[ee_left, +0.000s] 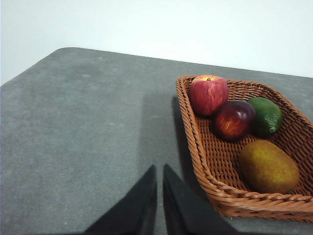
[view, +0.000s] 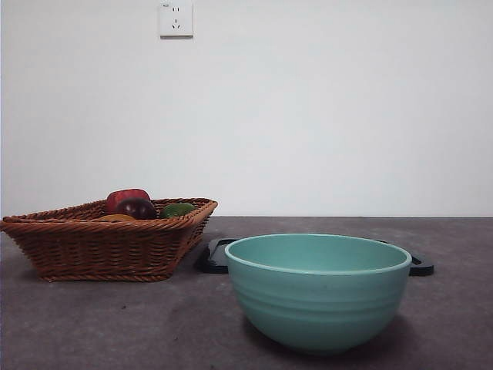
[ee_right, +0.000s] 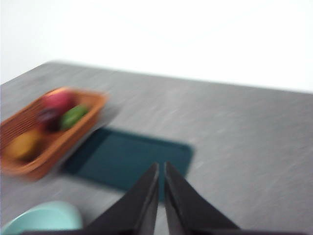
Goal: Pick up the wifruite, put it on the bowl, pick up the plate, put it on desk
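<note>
The wifruite, orange-brown and rough-skinned, lies in a wicker basket; only its top peeks over the rim in the front view. The mint-green bowl stands near the front of the desk, holding nothing that shows. Behind it lies the black plate, seen blurred as a dark tray in the right wrist view. My left gripper is shut, hovering above the desk beside the basket. High up and short of the plate my right gripper hangs shut. Neither holds anything.
Also in the wicker basket at the left are a red apple, a dark red-purple fruit and a green fruit. A white wall with a socket stands behind the desk.
</note>
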{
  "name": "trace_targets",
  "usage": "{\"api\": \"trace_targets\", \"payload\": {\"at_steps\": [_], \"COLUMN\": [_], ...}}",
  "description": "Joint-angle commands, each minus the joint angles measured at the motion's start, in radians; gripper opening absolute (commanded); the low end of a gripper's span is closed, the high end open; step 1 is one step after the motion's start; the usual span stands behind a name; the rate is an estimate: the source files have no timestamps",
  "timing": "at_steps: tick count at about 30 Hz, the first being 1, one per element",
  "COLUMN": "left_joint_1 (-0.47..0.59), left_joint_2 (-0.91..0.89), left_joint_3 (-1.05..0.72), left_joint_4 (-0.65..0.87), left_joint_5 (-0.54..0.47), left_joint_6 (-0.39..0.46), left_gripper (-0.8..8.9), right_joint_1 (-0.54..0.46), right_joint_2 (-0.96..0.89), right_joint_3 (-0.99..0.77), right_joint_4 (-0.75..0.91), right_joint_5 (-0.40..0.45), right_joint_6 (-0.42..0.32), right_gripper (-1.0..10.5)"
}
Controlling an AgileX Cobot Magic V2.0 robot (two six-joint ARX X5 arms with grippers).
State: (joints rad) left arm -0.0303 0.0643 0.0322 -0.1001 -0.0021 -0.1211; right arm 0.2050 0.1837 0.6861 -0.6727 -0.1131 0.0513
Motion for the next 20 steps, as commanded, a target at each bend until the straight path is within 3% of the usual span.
{"api": "trace_targets", "payload": {"at_steps": [1, 7, 20], "left_joint_1": [0.000, 0.000, 0.000], "left_joint_2": [-0.001, -0.001, -0.001], "left_joint_3": [-0.021, -0.021, -0.021], "left_joint_4": [0.015, 0.015, 0.016], "left_joint_5": [-0.003, -0.003, -0.003], "left_joint_6": [0.008, 0.007, 0.007], "left_gripper": [0.19, 0.19, 0.19], "right_joint_1": [-0.089, -0.212, -0.220], "right_joint_2": [-0.056, -0.166, -0.180], "right_joint_3": [-0.156, -0.439, -0.673], "right_joint_4": [0.145, 0.289, 0.502], "right_joint_5": [-0.002, 0.017, 0.017], "right_joint_6": [-0.022, -0.026, -0.039], "right_gripper": [0.2, 0.2, 0.2]}}
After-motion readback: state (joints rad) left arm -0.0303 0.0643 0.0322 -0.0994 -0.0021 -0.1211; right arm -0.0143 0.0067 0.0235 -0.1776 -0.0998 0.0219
